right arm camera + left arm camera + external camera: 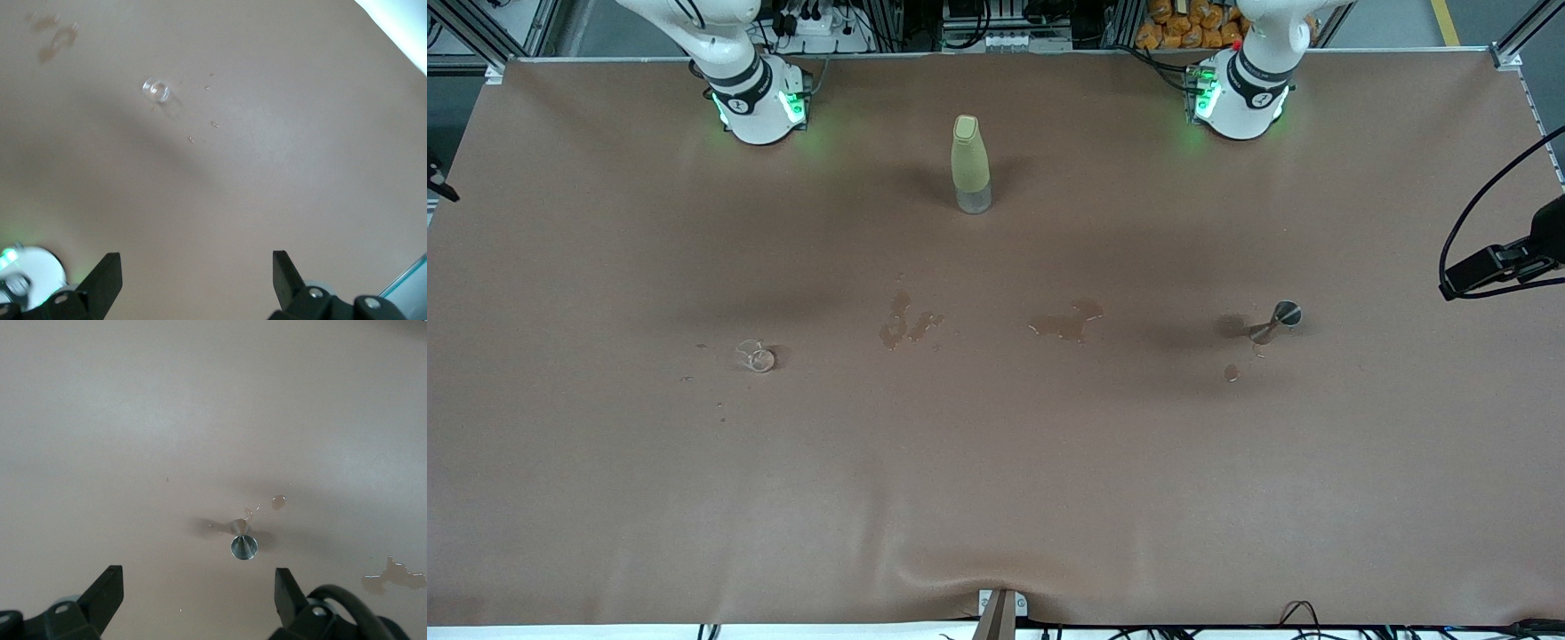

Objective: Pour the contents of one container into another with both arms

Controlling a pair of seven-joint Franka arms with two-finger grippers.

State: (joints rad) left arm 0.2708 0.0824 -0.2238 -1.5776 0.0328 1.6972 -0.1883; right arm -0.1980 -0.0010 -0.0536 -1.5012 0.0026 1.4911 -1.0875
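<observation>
Both arms are held high here, their white bases showing along the top of the front view. The left gripper [199,600] hangs above the desk [996,498] with its fingers [107,593] spread wide and nothing between them. Under it, on the brown cover, sits a small metal jigger [1279,320], upright as far as this angle lets me judge, toward the left arm's end of the desk. A little puddle [1232,372] lies just beside it, nearer the front camera.

Over to the right gripper [197,280]: also up in the air, fingers equally wide apart, holding nothing. The desk cover lies below it, and a small clear glass [757,356] stands toward the right arm's end, with a few droplets around it.

Between the two bases, a tall pale-green bottle [970,164] with a clear lower part stands upright, farther from the front camera than either small vessel. Two spill stains mark the middle of the desk, one [905,322] nearer the glass, the other [1069,321] nearer the jigger. Glass and jigger are well apart.
</observation>
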